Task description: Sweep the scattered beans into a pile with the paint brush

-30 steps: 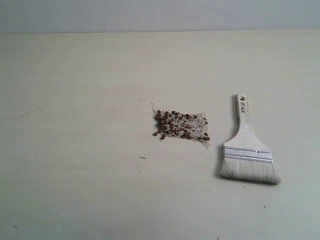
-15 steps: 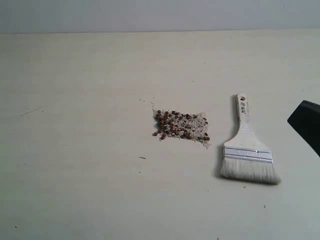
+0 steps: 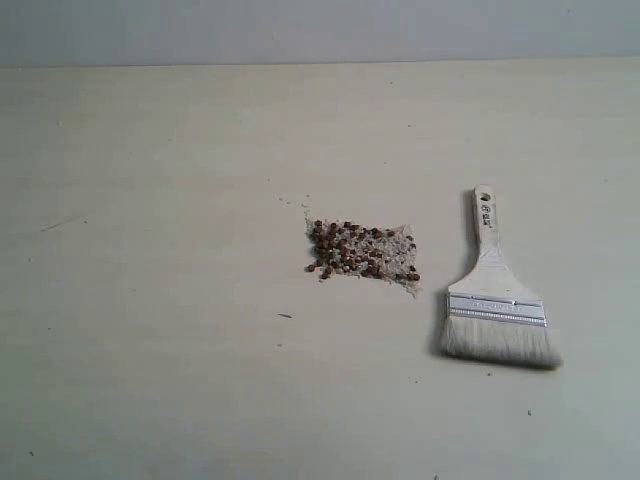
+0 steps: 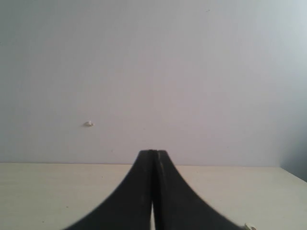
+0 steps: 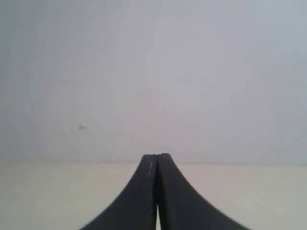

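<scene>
The dark reddish-brown beans (image 3: 358,252) lie bunched in a small patch with pale crumbs near the middle of the cream table (image 3: 160,200). To their right the paint brush (image 3: 495,290) lies flat, its handle hole pointing to the back and its whitish bristles toward the front. Neither arm shows in the exterior view. My left gripper (image 4: 154,152) is shut with nothing in it, facing a pale wall over the table edge. My right gripper (image 5: 156,155) is likewise shut and empty. No wrist view shows the beans; only the tip of the brush handle shows at the bottom of the left one.
A few dark specks (image 3: 284,316) dot the table in front of the beans. A grey wall (image 3: 320,30) rises behind the table's far edge.
Half a second ago a dark part of the right arm showed at the right edge of the exterior view; it has withdrawn out of view. Beans and brush have not moved.
</scene>
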### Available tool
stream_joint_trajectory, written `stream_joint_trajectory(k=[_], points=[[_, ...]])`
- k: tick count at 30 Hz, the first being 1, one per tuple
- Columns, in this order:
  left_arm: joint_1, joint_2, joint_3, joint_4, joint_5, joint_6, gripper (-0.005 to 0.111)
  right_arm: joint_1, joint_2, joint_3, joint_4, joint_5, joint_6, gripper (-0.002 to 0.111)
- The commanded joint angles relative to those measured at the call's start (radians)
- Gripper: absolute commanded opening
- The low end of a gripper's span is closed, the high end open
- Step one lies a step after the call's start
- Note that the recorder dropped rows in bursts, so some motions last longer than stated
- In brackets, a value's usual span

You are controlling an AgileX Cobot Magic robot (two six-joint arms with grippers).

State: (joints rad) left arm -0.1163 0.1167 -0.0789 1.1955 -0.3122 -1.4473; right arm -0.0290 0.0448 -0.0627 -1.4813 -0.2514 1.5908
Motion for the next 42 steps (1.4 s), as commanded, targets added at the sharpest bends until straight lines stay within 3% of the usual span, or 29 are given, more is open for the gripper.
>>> stream_joint_trajectory(k=[1, 13, 16, 19, 22, 42], points=[[0.0, -0.003, 0.003, -0.001, 0.0, 0.0, 0.0, 0.006, -0.045, 0.005, 0.012, 0.073, 0.01, 0.0], [0.0, -0.003, 0.003, -0.001, 0.0, 0.0, 0.0, 0.006, -0.045, 0.005, 0.04, 0.084, 0.01, 0.0], [0.0, -0.003, 0.003, -0.001, 0.0, 0.0, 0.0, 0.006, -0.045, 0.005, 0.41, 0.168, -0.25, 0.0], [0.0, -0.003, 0.003, -0.001, 0.0, 0.0, 0.0, 0.006, -0.045, 0.005, 0.941, 0.251, -0.774, 0.0], [0.0, -0.003, 0.003, -0.001, 0.0, 0.0, 0.0, 0.006, -0.045, 0.005, 1.106, 0.251, -1.026, 0.0], [0.0, -0.003, 0.003, -0.001, 0.0, 0.0, 0.0, 0.006, -0.045, 0.005, 1.167, 0.261, -1.036, 0.0]])
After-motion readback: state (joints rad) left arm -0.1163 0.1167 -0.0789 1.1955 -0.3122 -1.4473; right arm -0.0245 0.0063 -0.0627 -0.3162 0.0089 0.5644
